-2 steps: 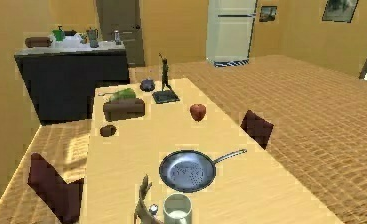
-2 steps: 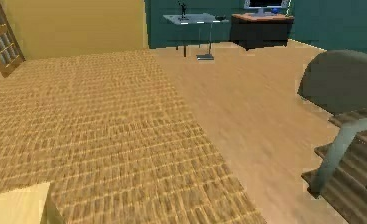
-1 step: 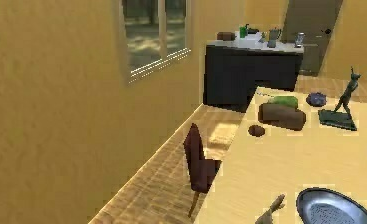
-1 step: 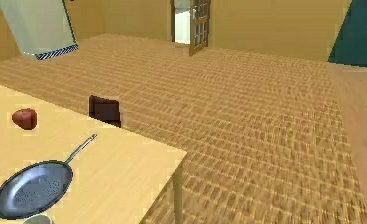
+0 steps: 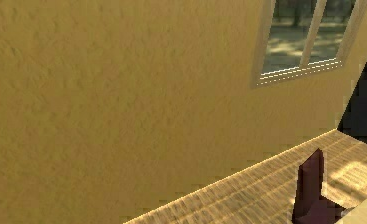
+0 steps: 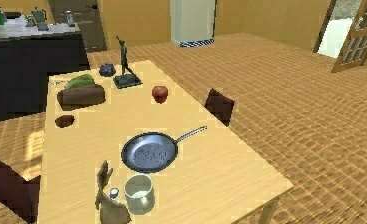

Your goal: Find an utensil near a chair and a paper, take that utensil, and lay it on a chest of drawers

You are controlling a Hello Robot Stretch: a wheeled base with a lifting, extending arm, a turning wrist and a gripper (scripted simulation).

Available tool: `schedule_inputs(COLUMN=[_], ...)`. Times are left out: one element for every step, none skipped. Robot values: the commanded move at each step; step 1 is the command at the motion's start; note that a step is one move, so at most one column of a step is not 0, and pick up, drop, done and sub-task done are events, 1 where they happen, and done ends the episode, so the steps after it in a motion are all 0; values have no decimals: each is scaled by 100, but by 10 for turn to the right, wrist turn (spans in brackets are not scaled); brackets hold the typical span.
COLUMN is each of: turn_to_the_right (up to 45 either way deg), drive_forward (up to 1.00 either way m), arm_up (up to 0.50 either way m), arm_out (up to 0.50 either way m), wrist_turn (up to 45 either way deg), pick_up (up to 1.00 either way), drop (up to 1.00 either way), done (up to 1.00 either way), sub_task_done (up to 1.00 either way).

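Pan [image 6: 149, 153] lies on the table [image 6: 231, 165] near a dark chair [image 6: 220, 105]; jaws' state cannot be told.

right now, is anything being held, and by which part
Cannot be told. The pan lies flat on the table, with nothing at its handle.

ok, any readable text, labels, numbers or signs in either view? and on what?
No text can be read in either view.
Wall and window: plain, no sign.
Frying pan, red apple, table: no marks.
Small items on the dark counter: too small to tell whether they bear any label.
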Motion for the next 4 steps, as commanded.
schedule_inputs(turn_to_the_right=[0, 0, 0, 0], drive_forward=[0, 0, 0, 0], arm_up=[50, 36, 0, 0], arm_out=[0, 0, 30, 0], wrist_turn=[0, 0, 0, 450], pick_up=[0, 0, 0, 0], drop=[0, 0, 0, 0], done=[0, 0, 0, 0], sub_task_done=[0, 0, 0, 0])
